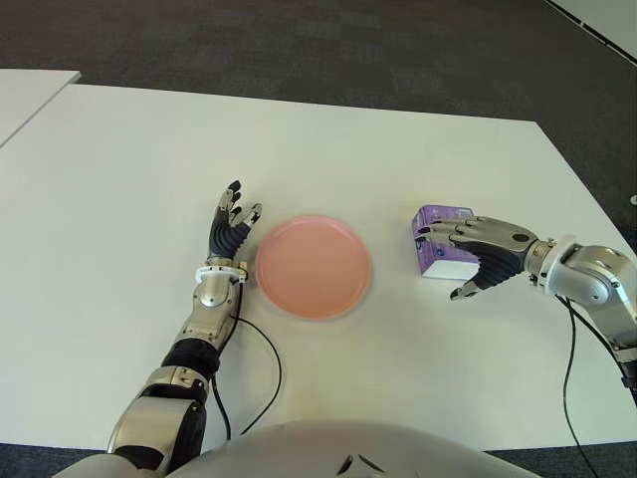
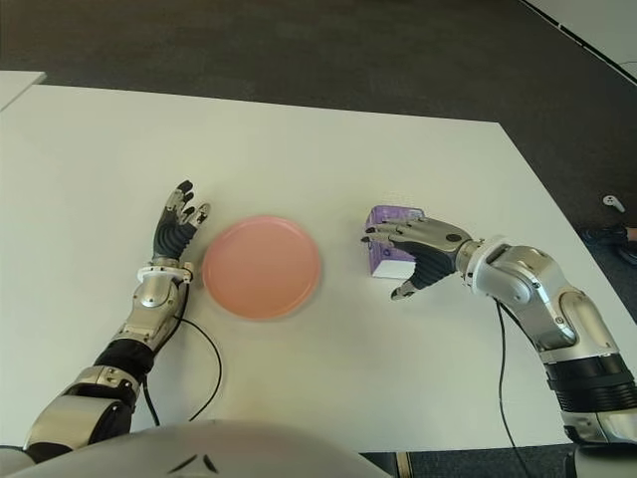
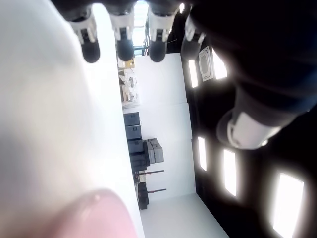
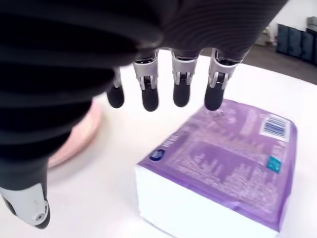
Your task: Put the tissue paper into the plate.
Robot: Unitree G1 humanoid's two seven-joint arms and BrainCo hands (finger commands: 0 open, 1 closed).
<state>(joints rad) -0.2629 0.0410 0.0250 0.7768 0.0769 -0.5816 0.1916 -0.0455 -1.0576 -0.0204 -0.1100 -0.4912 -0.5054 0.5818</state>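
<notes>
While our right hand (image 1: 468, 261) hovers over the tissue pack (image 4: 223, 166), nothing is gripped yet.
On the white table (image 1: 328, 149) we see the pink plate (image 1: 314, 266) between our hands, and the pack lies just beside it on the right, outside it. Our right fingers (image 4: 181, 87) are spread above the pack and the thumb is apart. We think a shallow grasp could let the pack slip or be pushed away. Our left hand (image 1: 231, 231) shows left of the plate, fingers relaxed and empty.
</notes>
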